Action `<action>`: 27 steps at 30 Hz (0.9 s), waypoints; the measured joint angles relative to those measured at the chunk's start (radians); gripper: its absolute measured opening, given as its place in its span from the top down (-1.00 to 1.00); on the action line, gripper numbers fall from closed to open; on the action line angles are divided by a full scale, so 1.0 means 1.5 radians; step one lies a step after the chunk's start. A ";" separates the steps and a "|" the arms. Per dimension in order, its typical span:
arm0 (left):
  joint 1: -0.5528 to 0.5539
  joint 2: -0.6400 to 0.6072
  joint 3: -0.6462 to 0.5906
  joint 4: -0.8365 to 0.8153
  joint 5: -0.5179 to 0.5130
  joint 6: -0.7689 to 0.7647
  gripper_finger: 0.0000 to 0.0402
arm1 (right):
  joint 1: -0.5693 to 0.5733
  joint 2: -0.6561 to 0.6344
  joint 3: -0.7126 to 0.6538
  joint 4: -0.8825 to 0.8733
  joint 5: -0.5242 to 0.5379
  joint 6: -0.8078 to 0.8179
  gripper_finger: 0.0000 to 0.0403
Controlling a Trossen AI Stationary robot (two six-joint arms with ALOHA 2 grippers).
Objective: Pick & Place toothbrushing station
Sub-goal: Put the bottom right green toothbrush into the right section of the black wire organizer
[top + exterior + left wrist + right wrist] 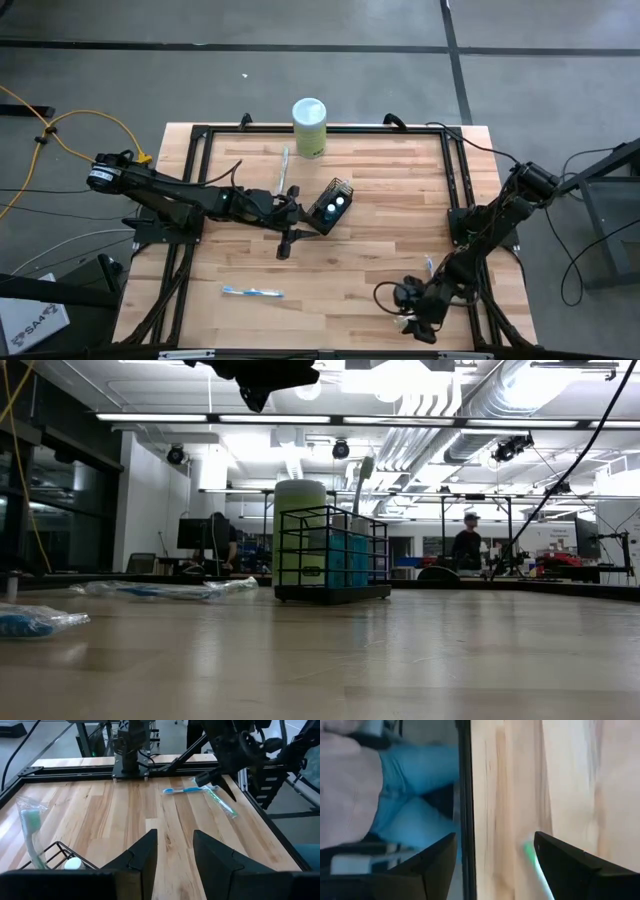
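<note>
Currently the black wire-mesh holder [333,203] sits just left of centre in the high view, on the counter [380,250], with two teal white-capped tubes [335,205] standing inside it. The left hand [292,222] hangs beside its lower-left edge, fingers parted to a moderate gap with nothing between them; in the left wrist view the holder's rim shows by those fingers, a wrapped toothbrush [31,832] leaning at it. Another toothbrush [252,292] lies at lower left of the high view, one [285,164] lies near the pale green canister [310,126] at top centre, and more lie near the right hand [418,318] at lower right. That hand is spread wide and empty, low over the counter's edge with a green-tipped brush [534,865] just beside one finger. Handling, judged: the holder looks light and stiff, likely to slide on smooth wood, so a pinch on a top rim wire suits it best. The brushes are thin, light and film-wrapped, probably slippery; mid-handle is the safer hold. Tubes may topple if the holder is tilted.
</note>
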 joint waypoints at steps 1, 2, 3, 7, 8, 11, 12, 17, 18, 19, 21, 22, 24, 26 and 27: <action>0.000 0.000 0.000 0.000 0.000 0.000 0.40 | 0.000 0.000 0.000 -0.011 -0.021 0.015 -0.27; 0.000 0.000 0.000 0.000 0.000 0.000 0.40 | 0.000 0.000 0.000 -0.022 -0.037 0.027 -0.27; 0.000 0.000 0.000 0.000 0.000 0.000 0.40 | 0.000 0.000 0.000 -0.033 -0.052 0.041 -0.27; 0.000 0.000 0.000 0.000 0.000 0.000 0.40 | 0.003 0.000 0.000 -0.071 -0.095 0.085 -0.27; 0.000 0.000 0.000 0.000 0.000 -0.002 0.40 | 0.006 0.000 0.000 -0.079 -0.100 0.092 -0.27; 0.000 0.000 0.000 0.000 0.000 -0.003 0.40 | 0.014 0.000 0.000 -0.100 -0.105 0.094 -0.27; 0.000 0.000 0.000 0.000 0.000 -0.003 0.40 | 0.016 0.000 0.000 -0.109 -0.104 0.094 -0.27; 0.000 0.000 0.000 -0.001 0.000 -0.005 0.40 | 0.024 -0.001 0.000 -0.161 -0.080 0.093 -0.27; 0.000 0.000 0.000 -0.001 0.000 -0.005 0.40 | 0.024 -0.001 0.000 -0.175 -0.078 0.092 -0.27; 0.000 0.000 0.000 -0.001 0.000 -0.005 0.40 | 0.024 -0.001 0.000 -0.190 -0.075 0.092 -0.27; 0.000 0.000 0.000 -0.001 0.000 -0.005 0.40 | 0.024 -0.001 0.000 -0.219 -0.070 0.090 -0.27; 0.000 0.000 0.000 -0.001 0.000 -0.005 0.40 | 0.025 -0.001 0.000 -0.229 -0.068 0.086 -0.27; 0.000 0.000 0.000 -0.001 0.000 -0.005 0.40 | 0.024 -0.001 0.000 -0.242 -0.068 0.073 -0.27; 0.000 0.000 0.000 -0.001 0.000 -0.005 0.40 | 0.024 -0.001 0.000 -0.245 -0.068 0.065 -0.27; 0.000 0.000 0.000 -0.001 0.000 -0.005 0.40 | 0.024 -0.001 0.000 -0.245 -0.068 0.058 -0.27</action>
